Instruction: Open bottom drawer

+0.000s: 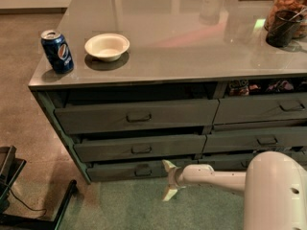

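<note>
The bottom drawer (124, 170) is the slim dark grey-green front at the base of the left stack, with a small dark pull handle (143, 170) at its centre. It stands slightly proud of the cabinet. My gripper (169, 181) is on a white arm coming from the lower right, low above the green floor. It sits just right of the drawer's handle, in front of the drawer's right end. Its two pale fingers (168, 166) are spread apart, one up and one down, holding nothing.
Two taller drawers (139, 116) sit above it and a second stack (261, 140) to the right. On the counter top (192, 37) stand a blue soda can (57, 51), a white bowl (107, 46) and dark jars (285, 18). A black stand (19, 195) is at lower left.
</note>
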Robot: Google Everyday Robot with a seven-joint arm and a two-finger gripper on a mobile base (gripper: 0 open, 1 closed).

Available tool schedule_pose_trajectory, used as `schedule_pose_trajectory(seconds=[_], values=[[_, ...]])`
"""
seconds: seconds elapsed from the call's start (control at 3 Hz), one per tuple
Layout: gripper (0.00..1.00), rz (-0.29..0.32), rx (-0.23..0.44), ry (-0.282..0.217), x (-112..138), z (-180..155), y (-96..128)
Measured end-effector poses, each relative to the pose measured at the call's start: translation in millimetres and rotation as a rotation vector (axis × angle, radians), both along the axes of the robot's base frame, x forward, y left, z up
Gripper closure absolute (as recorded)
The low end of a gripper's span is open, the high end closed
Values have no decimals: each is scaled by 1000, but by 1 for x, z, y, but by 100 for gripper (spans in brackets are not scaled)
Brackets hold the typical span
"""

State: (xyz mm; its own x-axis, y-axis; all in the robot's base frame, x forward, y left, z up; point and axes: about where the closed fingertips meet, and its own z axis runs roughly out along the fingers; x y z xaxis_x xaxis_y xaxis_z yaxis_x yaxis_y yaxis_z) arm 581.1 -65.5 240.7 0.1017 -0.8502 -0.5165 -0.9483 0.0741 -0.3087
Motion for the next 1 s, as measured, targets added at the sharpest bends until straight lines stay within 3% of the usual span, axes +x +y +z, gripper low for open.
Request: schedule_pose_trajectory(seconds=[1.0], values=[[0,6,0,12,37,-27,13]])
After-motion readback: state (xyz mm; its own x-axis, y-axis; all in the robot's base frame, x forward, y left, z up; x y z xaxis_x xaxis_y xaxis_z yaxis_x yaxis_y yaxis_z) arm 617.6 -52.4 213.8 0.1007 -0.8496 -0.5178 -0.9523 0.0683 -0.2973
